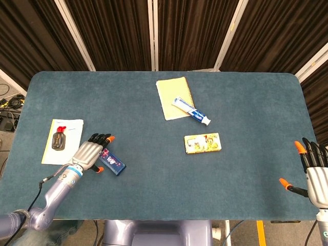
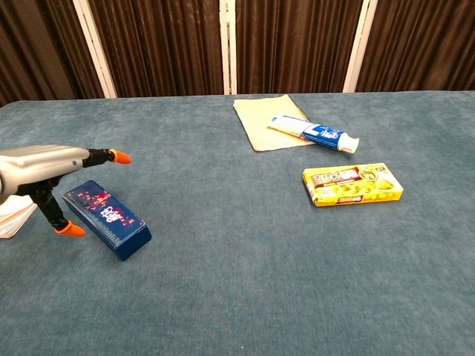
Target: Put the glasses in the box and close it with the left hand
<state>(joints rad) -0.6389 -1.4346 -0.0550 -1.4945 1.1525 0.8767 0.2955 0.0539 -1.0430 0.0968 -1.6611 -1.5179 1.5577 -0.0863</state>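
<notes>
Blue box: a dark blue rectangular glasses box with a red-and-white flower print (image 2: 107, 221) (image 1: 111, 161) is lying closed and flat on the teal felt table (image 1: 169, 195), near the front left corner.
Glasses: no glasses are showing in either view; whether they are sitting inside the box cannot be told.
Left hand: the silver left hand with black fingers and orange tips (image 1: 90, 153) (image 2: 44, 172) is hovering over the box's left end with its fingers spread, holding nothing; in the chest view the thumb tip is pointing down just beside the box, and touch cannot be told.
Paper and bottle: a white sheet of paper (image 1: 69, 130) is lying just left of that hand, carrying a small black bottle with a red cap (image 1: 59, 139).
Notebook and tube: a pale yellow spiral notebook (image 1: 169, 92) (image 2: 260, 119) is lying at the far middle, with a blue-and-white toothpaste tube (image 1: 191, 111) (image 2: 312, 133) resting across its near right corner.
Yellow carton: a flat yellow printed carton (image 1: 202, 143) (image 2: 352, 184) is lying near the tube, well apart from the box.
Right hand: the right hand (image 1: 313, 169) is waiting at the front right edge, fingers apart and empty.
</notes>
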